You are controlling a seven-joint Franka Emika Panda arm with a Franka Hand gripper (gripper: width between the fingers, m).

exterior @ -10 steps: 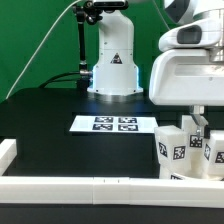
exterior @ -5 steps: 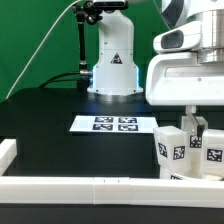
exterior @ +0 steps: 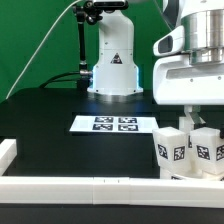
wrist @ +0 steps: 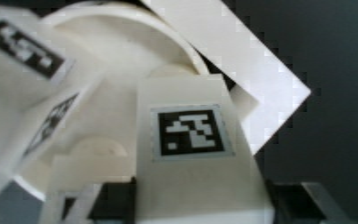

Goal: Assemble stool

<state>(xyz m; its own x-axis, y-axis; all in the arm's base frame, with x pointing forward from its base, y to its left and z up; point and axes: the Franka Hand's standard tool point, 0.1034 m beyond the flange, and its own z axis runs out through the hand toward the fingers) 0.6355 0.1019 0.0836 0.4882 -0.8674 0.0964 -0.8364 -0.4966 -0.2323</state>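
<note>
A black table (exterior: 50,140) stands before a green backdrop, with white border rails (exterior: 90,188) along its near edge and the marker board (exterior: 114,124) lying flat at its middle. At the exterior view's right the gripper (exterior: 197,118) is clamped narrowly on a tagged stool leg (wrist: 194,140), which stands on the round seat (wrist: 114,55) beside other upright legs (exterior: 170,148). I judge the assembly well along, this leg still needing seating; no containers are visible.

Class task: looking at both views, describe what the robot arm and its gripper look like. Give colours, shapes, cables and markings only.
The arm is glossy white with rounded housings and a broad cylindrical base carrying a small dark triangular mark. A black joint section sits on top, and a thin cable runs down beside it. The gripper hangs from a boxy white hand and has dark fingers.
</note>
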